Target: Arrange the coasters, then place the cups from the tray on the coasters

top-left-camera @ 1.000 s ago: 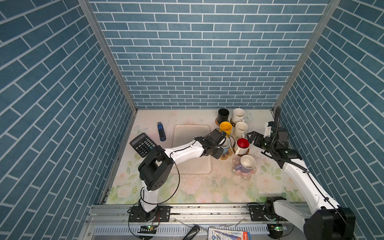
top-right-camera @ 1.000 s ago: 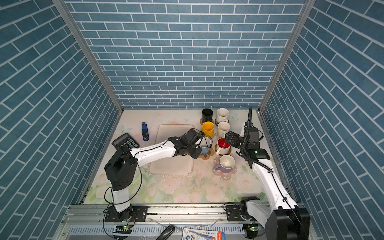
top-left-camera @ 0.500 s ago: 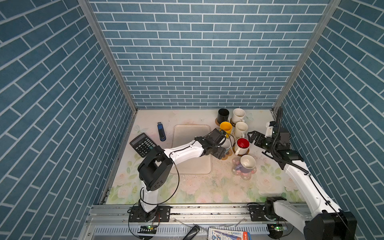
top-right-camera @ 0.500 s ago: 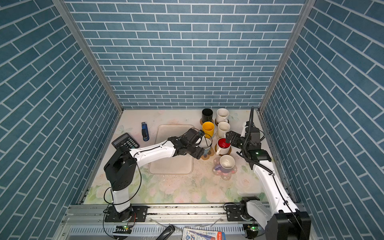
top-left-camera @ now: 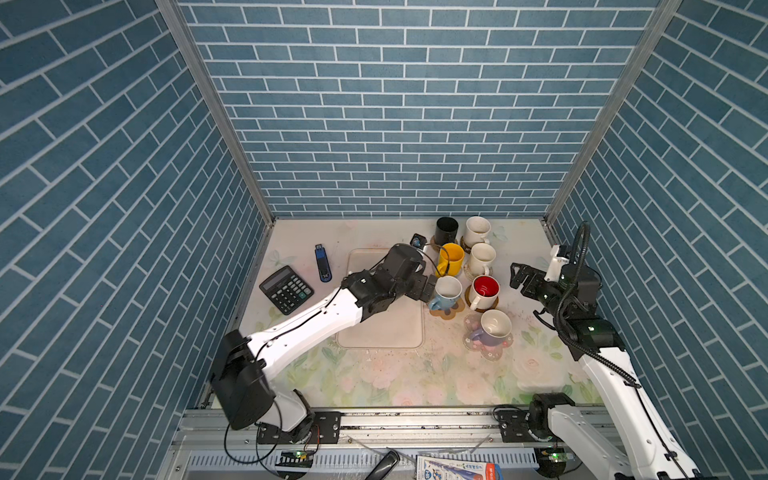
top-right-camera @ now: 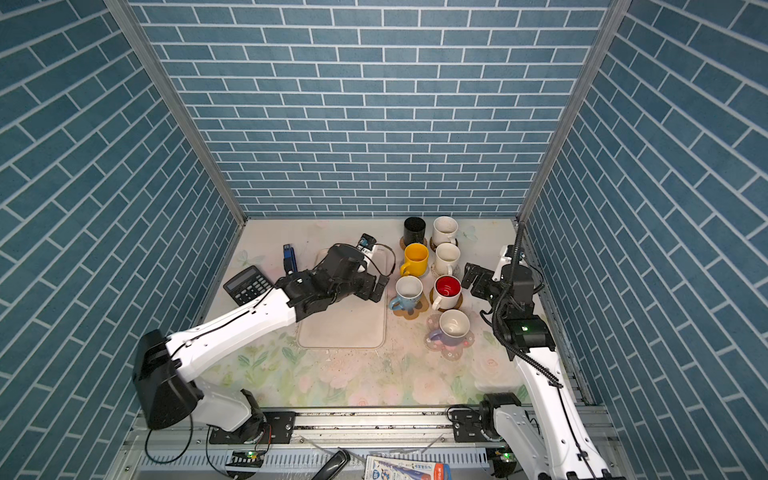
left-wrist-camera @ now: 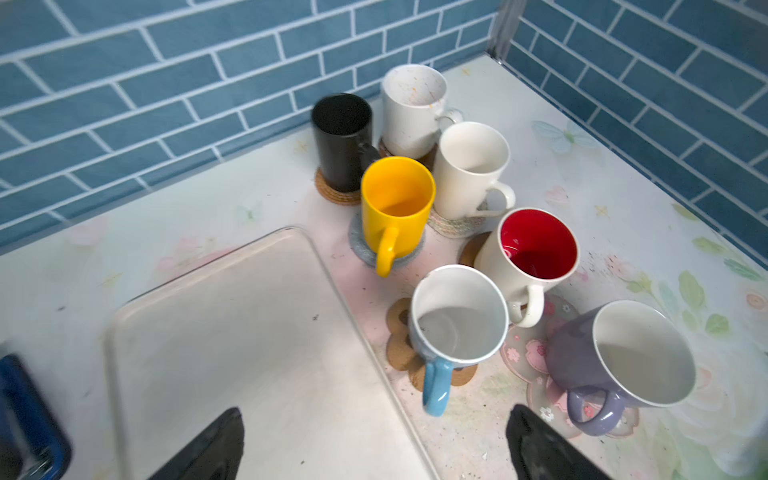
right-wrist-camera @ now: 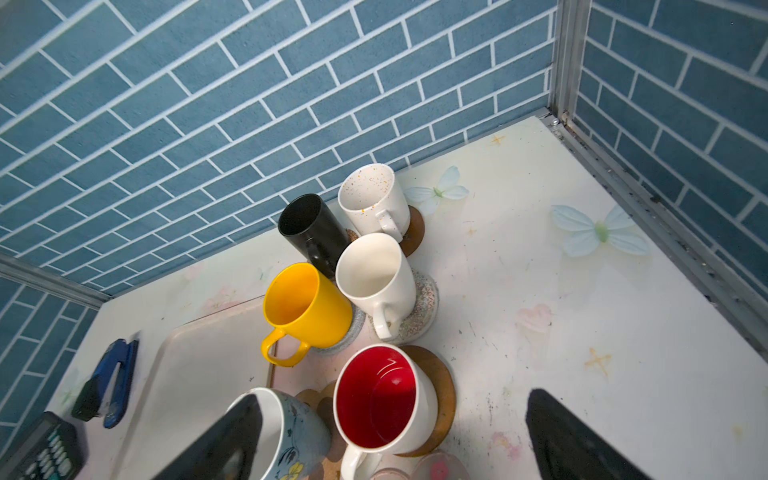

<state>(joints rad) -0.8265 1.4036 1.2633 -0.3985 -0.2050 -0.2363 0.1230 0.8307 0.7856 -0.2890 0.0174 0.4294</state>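
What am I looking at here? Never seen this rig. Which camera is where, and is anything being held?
Two white robot arms are bolted at the front of a table inside blue brick-patterned walls. Two pictures look down from overhead, side by side; the other two come from cameras on each arm's wrist. On the table: an empty beige tray, a calculator, a blue stapler, and seven mugs, each standing on a coaster, such as the light blue mug on its paw coaster. The left hand and right hand are both open and hold nothing.

Cups (top-left-camera: 485, 286) on coasters (top-left-camera: 495, 354), right of tray (top-left-camera: 382, 332)
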